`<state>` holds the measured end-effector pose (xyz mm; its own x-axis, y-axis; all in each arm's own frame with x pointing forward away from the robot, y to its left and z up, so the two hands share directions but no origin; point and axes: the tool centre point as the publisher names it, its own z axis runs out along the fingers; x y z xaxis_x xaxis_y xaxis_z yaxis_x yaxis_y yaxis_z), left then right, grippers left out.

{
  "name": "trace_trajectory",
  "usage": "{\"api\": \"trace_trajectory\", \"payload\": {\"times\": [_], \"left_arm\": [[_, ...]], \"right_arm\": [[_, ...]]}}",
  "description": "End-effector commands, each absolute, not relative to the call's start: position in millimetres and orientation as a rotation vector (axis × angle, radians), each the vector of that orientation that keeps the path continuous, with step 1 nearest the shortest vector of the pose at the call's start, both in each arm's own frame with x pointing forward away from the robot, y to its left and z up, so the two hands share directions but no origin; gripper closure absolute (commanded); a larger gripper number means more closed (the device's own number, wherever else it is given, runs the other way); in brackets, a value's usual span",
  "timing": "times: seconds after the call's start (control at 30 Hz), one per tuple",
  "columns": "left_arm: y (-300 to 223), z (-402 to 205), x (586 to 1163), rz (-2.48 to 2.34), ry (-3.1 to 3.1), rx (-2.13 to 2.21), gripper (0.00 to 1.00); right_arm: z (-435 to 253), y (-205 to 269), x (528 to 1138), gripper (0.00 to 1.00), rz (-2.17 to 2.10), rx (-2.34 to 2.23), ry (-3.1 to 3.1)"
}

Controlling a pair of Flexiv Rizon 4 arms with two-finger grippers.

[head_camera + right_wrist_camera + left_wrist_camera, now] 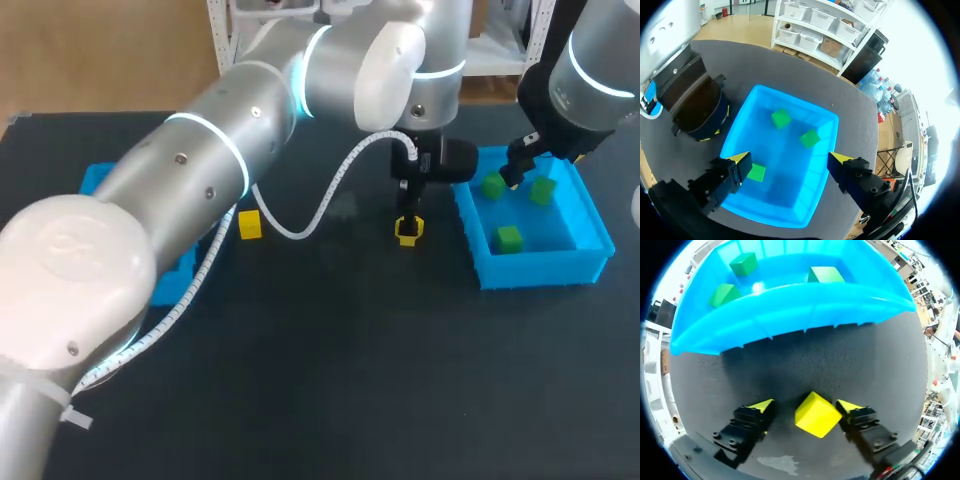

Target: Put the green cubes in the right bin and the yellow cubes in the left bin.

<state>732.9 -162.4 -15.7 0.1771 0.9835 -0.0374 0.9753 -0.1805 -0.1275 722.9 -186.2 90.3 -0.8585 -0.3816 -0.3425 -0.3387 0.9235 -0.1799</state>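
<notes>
Covering most of the left bin (97, 178), the smooth grey left arm (220, 150) lies across it. Ahead of the spread left gripper (802, 405) stands the ribbed blue right bin (790, 310). A sharp-edged yellow cube (816, 415) lies between the fingers, apart from one of them. The right gripper (787, 159), spread too, hangs over three green cubes (781, 118) inside that bin.

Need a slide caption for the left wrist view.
Left tool open around a yellow cube, facing the blue bin with three green cubes.

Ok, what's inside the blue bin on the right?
Three green cubes lie apart on the right bin's floor; nothing else shows in it. In the head view my right arm covers part of its far wall.
</notes>
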Motion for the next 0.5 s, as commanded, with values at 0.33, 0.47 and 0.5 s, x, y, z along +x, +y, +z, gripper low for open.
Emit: {"api": "trace_trajectory", "payload": {"times": [0.33, 0.47, 0.5], "left_arm": [[-149, -9, 746, 0.212, -2.008, -2.281, 1.0], [-138, 1, 755, 0.218, -2.098, -2.242, 1.0], [-134, 5, 758, 0.219, -2.131, -2.225, 1.0]], "right_arm": [[90, -186, 721, 0.0, -0.161, -0.524, 2.702], [90, -186, 721, 0.0, -0.161, -0.524, 2.702], [90, -186, 721, 0.0, -0.161, -0.524, 2.702]]}}
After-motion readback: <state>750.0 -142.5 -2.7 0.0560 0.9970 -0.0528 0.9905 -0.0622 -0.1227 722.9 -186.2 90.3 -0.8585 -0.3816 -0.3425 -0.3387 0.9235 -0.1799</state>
